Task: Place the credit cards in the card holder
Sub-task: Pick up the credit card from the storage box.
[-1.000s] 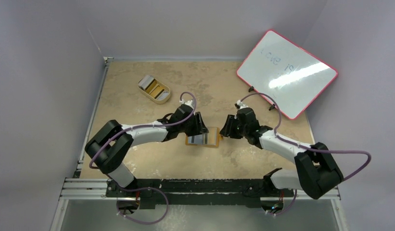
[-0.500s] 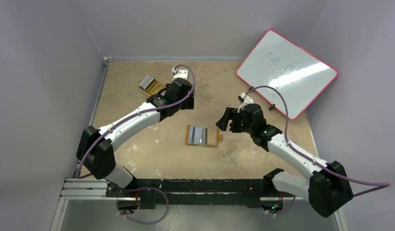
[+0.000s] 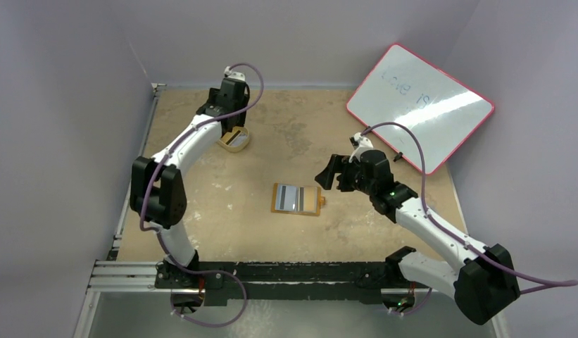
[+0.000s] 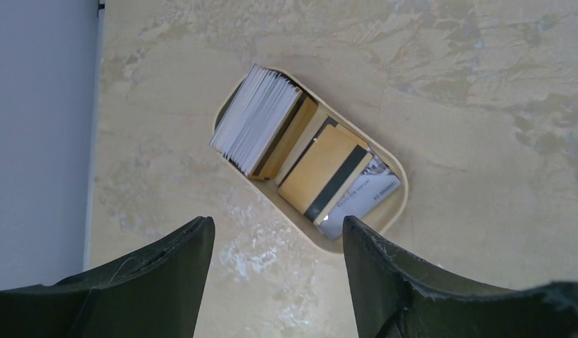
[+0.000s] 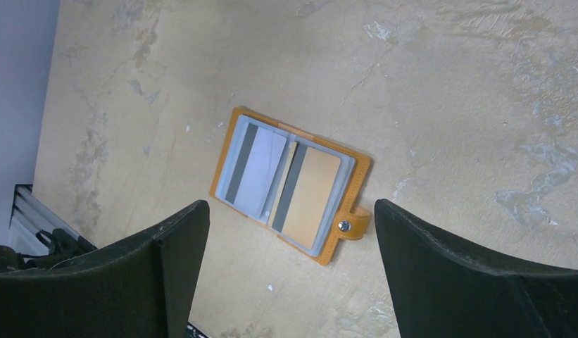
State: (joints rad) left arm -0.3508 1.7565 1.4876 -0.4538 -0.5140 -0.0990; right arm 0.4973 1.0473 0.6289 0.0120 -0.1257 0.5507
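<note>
The card holder [image 3: 297, 198] lies open and flat mid-table, orange-tan with a silver snap [image 5: 344, 225]. Its pockets show a silver card [image 5: 255, 172] and a gold-brown card [image 5: 311, 194]. More credit cards sit in a cream oval tray [image 4: 401, 184]: a stack standing on edge [image 4: 256, 120], a gold-brown card [image 4: 321, 169] and a pale card [image 4: 367, 197] under it. My left gripper [image 4: 277, 222] hangs open above the tray, holding nothing; seen from above, the left gripper [image 3: 227, 111] is at the far left. My right gripper [image 5: 289, 205] is open and empty, raised just right of the holder [image 5: 289, 184].
A pink-framed whiteboard [image 3: 419, 105] leans at the back right. The grey wall [image 4: 39, 134] and table edge run close to the tray's left. Bare tan tabletop [image 3: 307, 134] lies between tray and holder.
Both grippers have opened and left the card holder. The left arm swung back-left to above the tray. The right gripper rose a little.
</note>
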